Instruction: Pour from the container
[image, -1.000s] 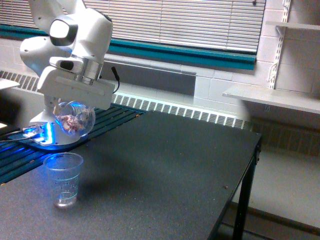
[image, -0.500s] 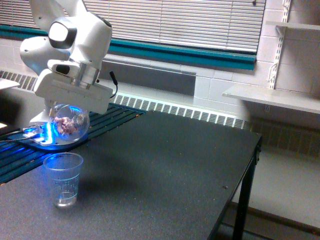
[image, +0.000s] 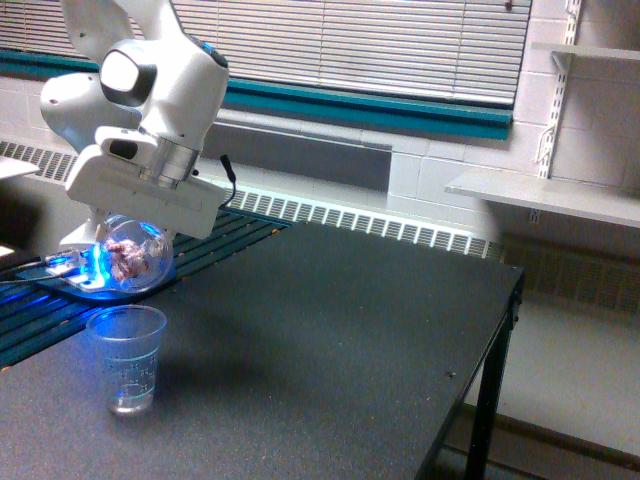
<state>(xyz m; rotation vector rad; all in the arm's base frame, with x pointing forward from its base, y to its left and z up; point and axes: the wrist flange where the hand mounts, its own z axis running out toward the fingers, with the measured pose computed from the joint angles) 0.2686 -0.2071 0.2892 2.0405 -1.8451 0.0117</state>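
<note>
A Panda arm's gripper (image: 130, 240) clamps the container (image: 133, 256) of brownish-pink pieces, tilted above the measuring cup (image: 127, 357) near the table (image: 330, 350)'s left edge in the exterior view, as pouring begins; more tipping over the cup's mouth seems needed.

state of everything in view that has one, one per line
container: held up in the gripper, tilted, brownish-pink pieces inside, above the measuring cup
gripper: shut on the container
measuring cup: upright on the table, apparently empty
table: dark top, bearing the measuring cup
window blinds: lowered, slats closed
wall shelf: nothing seen on it
</note>
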